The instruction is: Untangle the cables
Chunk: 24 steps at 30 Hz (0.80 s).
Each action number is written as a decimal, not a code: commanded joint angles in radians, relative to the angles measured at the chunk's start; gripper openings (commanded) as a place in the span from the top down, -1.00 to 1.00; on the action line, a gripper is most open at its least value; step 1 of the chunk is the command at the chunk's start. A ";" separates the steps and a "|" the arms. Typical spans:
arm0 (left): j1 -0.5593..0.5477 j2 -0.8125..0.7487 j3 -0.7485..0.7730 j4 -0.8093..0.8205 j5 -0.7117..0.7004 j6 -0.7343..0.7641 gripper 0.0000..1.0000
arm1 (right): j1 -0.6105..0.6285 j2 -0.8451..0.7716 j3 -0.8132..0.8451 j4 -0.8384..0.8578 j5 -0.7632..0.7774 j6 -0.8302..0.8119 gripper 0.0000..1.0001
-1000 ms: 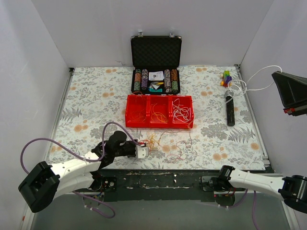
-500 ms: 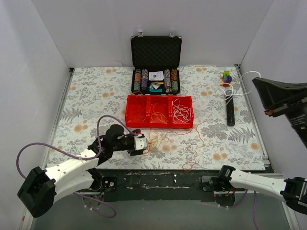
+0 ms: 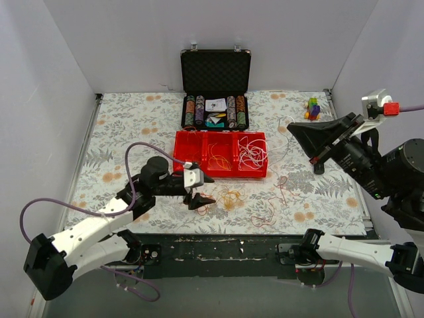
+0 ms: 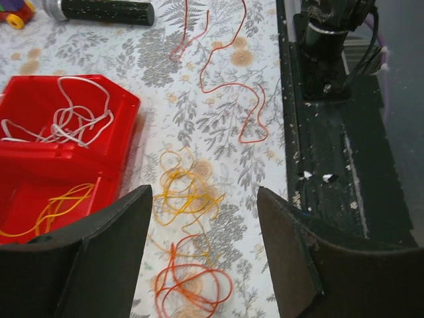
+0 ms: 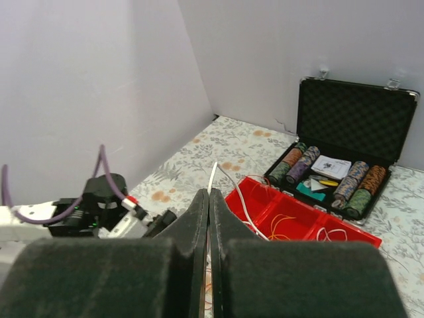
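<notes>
The cables lie loose on the floral mat in front of the red tray point(image 3: 220, 173): a yellow tangle point(image 3: 230, 197) point(image 4: 182, 195), orange loops point(image 4: 192, 281) and a reddish wire point(image 3: 266, 216) point(image 4: 246, 99) spread to the right. My left gripper point(image 3: 202, 190) point(image 4: 204, 195) hovers open well above the yellow and orange loops, holding nothing. My right gripper point(image 3: 292, 130) point(image 5: 209, 193) is raised high over the right side, shut on a thin white cable point(image 5: 233, 192) that trails down toward the tray.
The red tray point(image 4: 126, 106) holds white cables point(image 4: 63, 122) in one compartment and yellow ones point(image 4: 59, 205) in another. An open black case of poker chips point(image 3: 215, 99) stands behind it. A black cylinder point(image 3: 318, 154) and a small toy point(image 3: 312, 107) lie at the back right.
My left gripper has opened, let go of the tangle and moved right and back. My right gripper has swung left from the far right, carrying the white cable. The reddish wire has shifted.
</notes>
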 commanded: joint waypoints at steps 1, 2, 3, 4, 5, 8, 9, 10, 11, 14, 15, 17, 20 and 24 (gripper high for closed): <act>-0.062 0.093 -0.013 0.161 0.025 -0.165 -0.32 | 0.005 -0.028 0.013 0.120 -0.072 0.036 0.97; -0.082 0.122 -0.012 0.195 0.037 -0.183 -0.35 | 0.005 -0.030 0.015 0.128 -0.087 0.042 0.97; -0.103 0.151 -0.004 0.226 0.045 -0.203 -0.38 | 0.005 -0.033 0.013 0.136 -0.101 0.047 0.97; -0.120 0.186 0.008 0.248 0.048 -0.211 -0.39 | 0.005 -0.035 0.015 0.139 -0.118 0.053 0.97; -0.137 0.216 0.017 0.275 0.046 -0.215 -0.41 | 0.005 -0.036 0.015 0.145 -0.130 0.057 0.97; -0.166 0.274 0.005 0.416 0.006 -0.237 -0.43 | 0.005 -0.044 0.023 0.150 -0.158 0.067 0.97; -0.172 0.285 0.002 0.444 -0.004 -0.226 -0.45 | 0.005 -0.048 0.024 0.150 -0.165 0.068 0.97; -0.178 0.294 0.002 0.461 -0.016 -0.223 -0.46 | 0.005 -0.050 0.027 0.151 -0.173 0.073 0.97; -0.182 0.303 0.002 0.479 -0.038 -0.234 -0.47 | 0.005 -0.054 0.026 0.154 -0.176 0.076 0.97; -0.189 0.326 0.005 0.531 -0.053 -0.263 -0.48 | 0.005 -0.073 -0.005 0.183 -0.198 0.093 0.97; -0.195 0.337 0.006 0.536 -0.052 -0.264 -0.48 | 0.005 -0.077 -0.019 0.202 -0.208 0.102 0.97; -0.212 0.354 0.005 0.557 -0.037 -0.272 -0.48 | 0.005 -0.091 -0.051 0.228 -0.219 0.113 0.97; -0.266 0.381 0.006 0.593 0.020 -0.287 -0.54 | 0.005 -0.105 -0.085 0.263 -0.228 0.128 0.97; -0.361 0.423 0.006 0.658 -0.059 -0.263 -0.56 | 0.005 -0.104 -0.105 0.289 -0.254 0.148 0.97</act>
